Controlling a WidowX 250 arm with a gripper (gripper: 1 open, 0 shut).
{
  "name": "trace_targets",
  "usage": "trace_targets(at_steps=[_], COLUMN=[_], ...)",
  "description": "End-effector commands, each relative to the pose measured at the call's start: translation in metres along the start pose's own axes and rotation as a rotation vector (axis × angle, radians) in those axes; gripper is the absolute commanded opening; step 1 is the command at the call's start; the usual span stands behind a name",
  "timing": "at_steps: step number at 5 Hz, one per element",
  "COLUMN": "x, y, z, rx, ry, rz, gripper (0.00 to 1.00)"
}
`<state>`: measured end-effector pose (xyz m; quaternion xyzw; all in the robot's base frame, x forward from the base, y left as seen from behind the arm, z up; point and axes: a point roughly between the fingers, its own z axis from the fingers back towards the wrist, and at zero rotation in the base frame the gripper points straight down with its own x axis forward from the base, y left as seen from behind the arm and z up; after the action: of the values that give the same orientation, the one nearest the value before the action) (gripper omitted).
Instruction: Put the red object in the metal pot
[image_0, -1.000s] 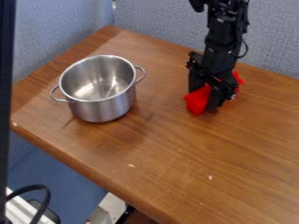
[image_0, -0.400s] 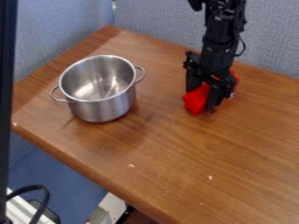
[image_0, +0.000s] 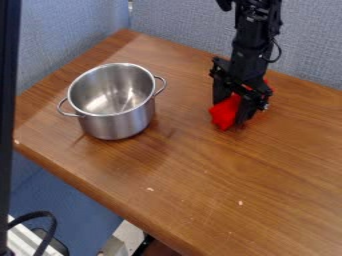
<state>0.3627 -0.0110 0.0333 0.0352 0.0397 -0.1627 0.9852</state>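
Red object (image_0: 227, 112) beneath the end effector (image_0: 241, 100), partly hidden, cannot tell whether clamped.

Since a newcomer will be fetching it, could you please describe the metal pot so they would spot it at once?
On the wooden table, look to the side away from the black gripper. There stands the pot, round, shiny and lidless, with two small loop handles. Unlike the solid red object at the gripper, it is silvery and hollow.
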Motion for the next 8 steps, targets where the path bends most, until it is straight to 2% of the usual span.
trace_targets(at_steps=[1,3,8], x=[0.006,0.007,0.012], y=[0.010,0.010,0.021], z=[0.017,0.017,0.033], rx=[0.013,0.008,0.001], ry=[-0.049,-0.046,-0.075], rz=[0.029,0.042,0.058], gripper=[0.00,0.00,0.00])
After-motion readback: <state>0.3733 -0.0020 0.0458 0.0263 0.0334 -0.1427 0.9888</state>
